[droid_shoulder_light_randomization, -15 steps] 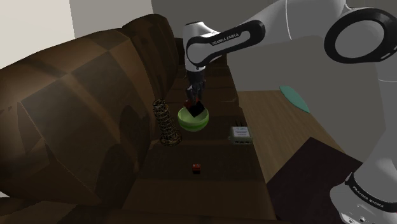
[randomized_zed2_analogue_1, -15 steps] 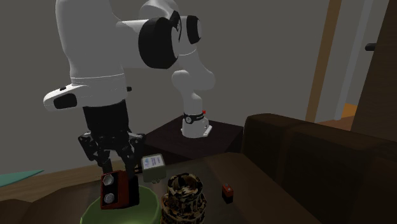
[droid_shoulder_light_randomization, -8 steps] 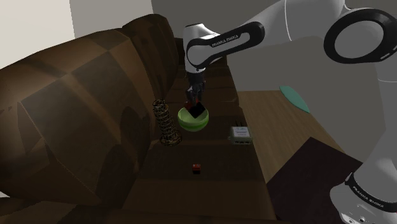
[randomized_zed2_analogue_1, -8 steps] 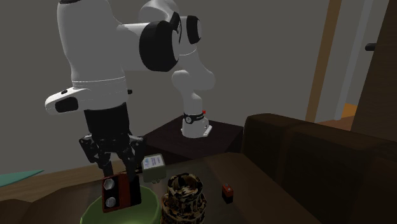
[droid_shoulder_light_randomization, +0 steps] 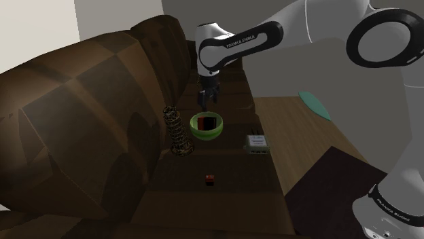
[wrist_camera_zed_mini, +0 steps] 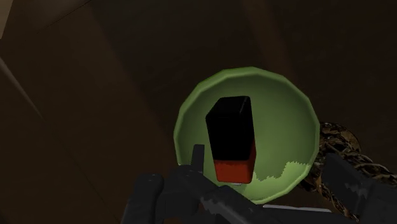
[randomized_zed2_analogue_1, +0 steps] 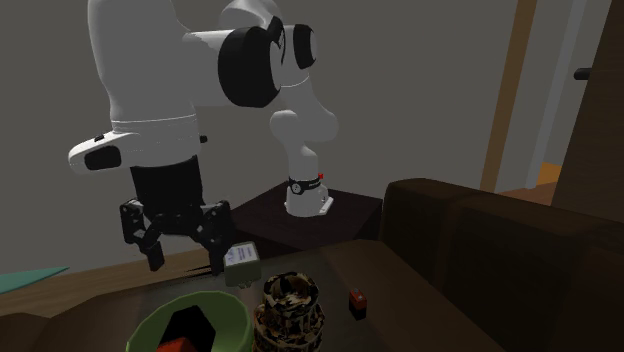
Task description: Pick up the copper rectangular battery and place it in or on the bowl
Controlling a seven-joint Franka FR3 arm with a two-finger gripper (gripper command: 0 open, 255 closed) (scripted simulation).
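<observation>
One small battery [wrist_camera_zed_mini: 230,137], black with a red end, lying inside the green bowl [wrist_camera_zed_mini: 286,114], near the middle. Touched by nothing but the bowl.

Straight above the bowl, the black pincer [randomized_zed2_analogue_1: 187,266]: fingers spread wide apart, pinching nothing, hanging clear of the battery and the bowl's rim. Above the pincer, the white arm [randomized_zed2_analogue_1: 150,80], bending back to its base.

Under the bowl, the seat of a big brown sofa [droid_shoulder_light_randomization: 224,170]. Just beside the bowl, on the shoulder view's left, a tall spotted roll [droid_shoulder_light_randomization: 178,132], brown and tan, standing upright. On the bowl's other side, near the seat's edge, a little grey box [droid_shoulder_light_randomization: 256,143] with a white label on top, apart from the bowl. Closer to the shoulder camera, a tiny red and black block [droid_shoulder_light_randomization: 210,179], alone on the seat, well apart from the bowl and the roll.

Along the shoulder view's left, the sofa's fat back cushions. Past the seat's edge, a wood floor [droid_shoulder_light_randomization: 299,136] with a flat teal thing [droid_shoulder_light_randomization: 314,104] lying on it. At the shoulder view's lower right, the dark brown stand [droid_shoulder_light_randomization: 333,183].
</observation>
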